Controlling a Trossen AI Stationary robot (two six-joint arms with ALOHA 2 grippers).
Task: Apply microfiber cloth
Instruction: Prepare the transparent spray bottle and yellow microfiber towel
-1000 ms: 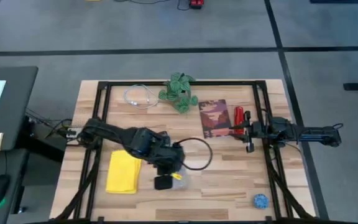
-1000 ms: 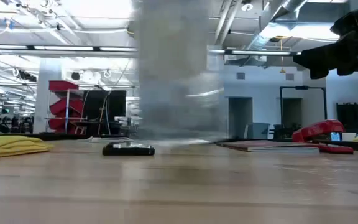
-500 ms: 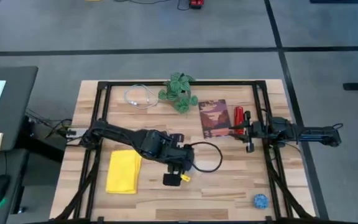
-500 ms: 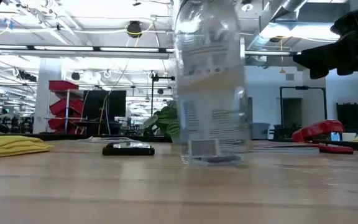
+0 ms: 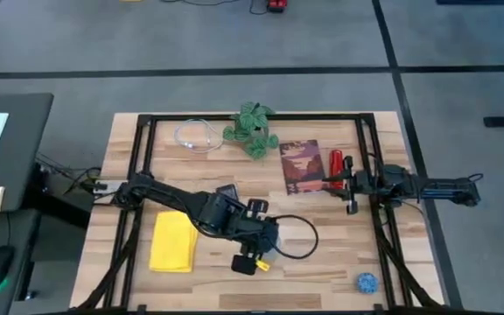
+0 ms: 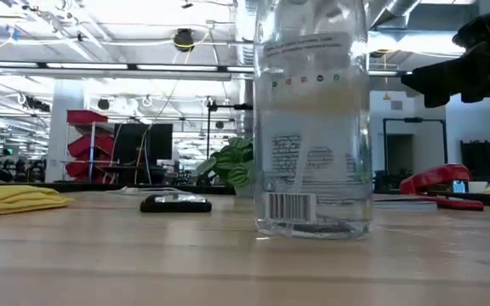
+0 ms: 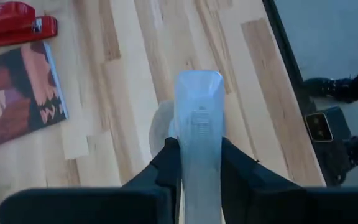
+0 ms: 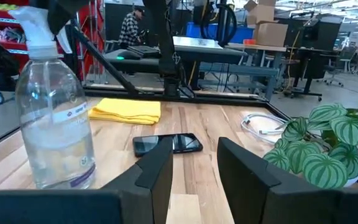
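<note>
Bottle [image 6: 313,127] in left gripper [image 7: 199,163], clear liquid inside, upright on table [image 5: 339,254]

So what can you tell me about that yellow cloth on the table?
The microfiber cloth is bright yellow, soft-looking fabric, roughly rectangular and folded flat with slightly rumpled edges. It lies on the wooden table on the left arm's side, beside the black phone and apart from it. Nothing grips it: the left gripper holds a clear spray bottle farther along the table.
</note>
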